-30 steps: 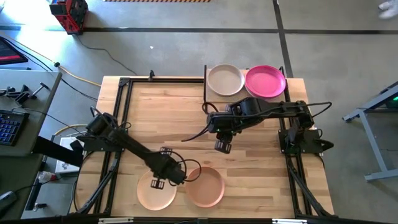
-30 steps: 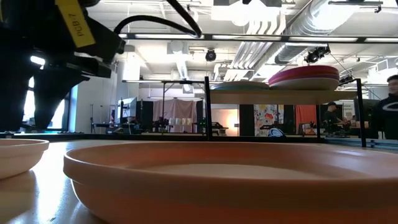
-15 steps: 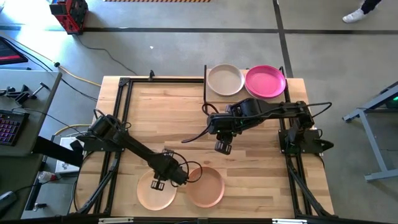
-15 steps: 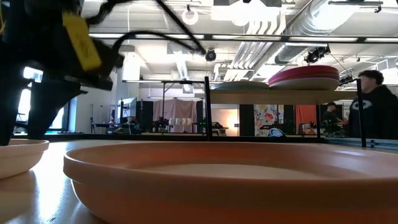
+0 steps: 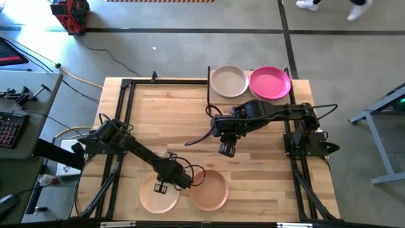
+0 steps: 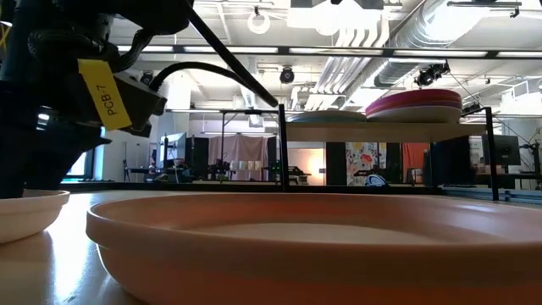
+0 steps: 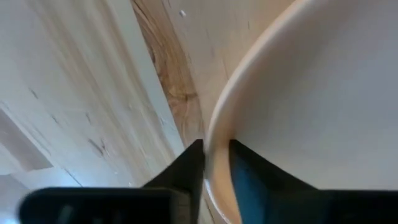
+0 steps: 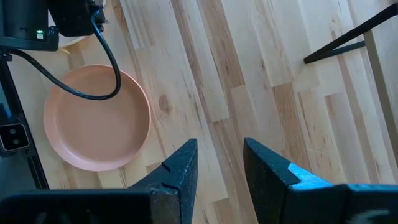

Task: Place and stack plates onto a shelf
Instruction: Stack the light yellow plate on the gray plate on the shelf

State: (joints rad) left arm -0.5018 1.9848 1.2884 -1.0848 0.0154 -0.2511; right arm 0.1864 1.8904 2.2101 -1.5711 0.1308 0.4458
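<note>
A pale peach plate (image 5: 152, 199) and an orange-peach plate (image 5: 210, 191) lie flat on the table near its front edge. They also show in the low view, the pale plate (image 6: 25, 207) and the orange-peach plate (image 6: 322, 246). My left gripper (image 5: 159, 187) is down at the pale plate's rim and closing on it. My right gripper (image 5: 226, 149) hangs open and empty over the table's middle. The shelf (image 6: 373, 132) stands at the far right. It carries stacked plates, with a cream plate (image 5: 229, 81) and a magenta plate (image 5: 270, 83) on top. My left gripper (image 7: 216, 168) has the pale plate's rim (image 7: 214, 140) between its two fingers, one finger (image 7: 249, 174) inside the plate and one outside. The fingers come from above, pointing down. The plate rests flat on the table.
Black frame rails (image 5: 123, 114) run along the table's left and right sides. The wood between the shelf and the two near plates is bare apart from my right arm (image 5: 272, 113) above it. A desk with a keyboard (image 5: 7, 126) stands off the table's left.
My left gripper has come down onto the pale plate's rim and shifted slightly toward the table's near edge. The plate has stayed on the table.
</note>
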